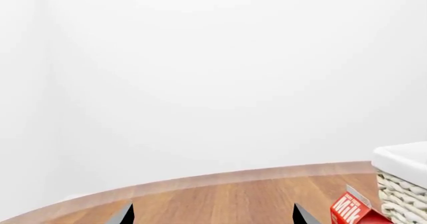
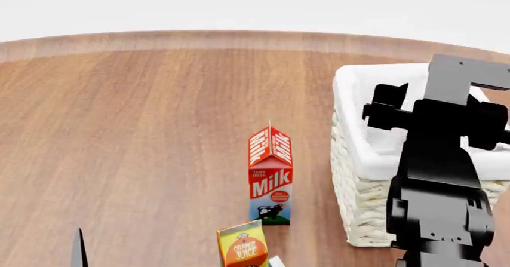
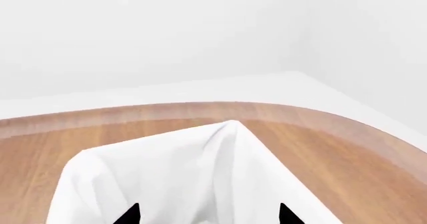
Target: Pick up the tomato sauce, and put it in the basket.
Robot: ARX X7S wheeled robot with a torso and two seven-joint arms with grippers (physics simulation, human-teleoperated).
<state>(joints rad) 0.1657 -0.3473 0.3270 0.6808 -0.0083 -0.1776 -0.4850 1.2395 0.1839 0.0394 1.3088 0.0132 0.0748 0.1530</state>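
The tomato sauce does not show in any view. The basket [image 2: 355, 129], cream wicker with a white cloth liner, stands at the right of the wooden table. My right arm [image 2: 438, 159] reaches over it and hides part of its inside. In the right wrist view my right gripper [image 3: 208, 216] is open above the liner [image 3: 133, 174], with nothing between its fingertips. My left gripper [image 1: 213, 216] is open over bare wood with nothing in it. One of its fingertips [image 2: 78, 249] shows at the head view's lower left. The basket's corner [image 1: 400, 159] appears in the left wrist view.
A red and white milk carton [image 2: 271, 177] stands upright just left of the basket, also seen as the milk carton [image 1: 353, 209] from the left wrist. An orange juice carton [image 2: 243, 246] stands in front of it. The table's curved far edge [image 2: 239, 37] meets a white wall.
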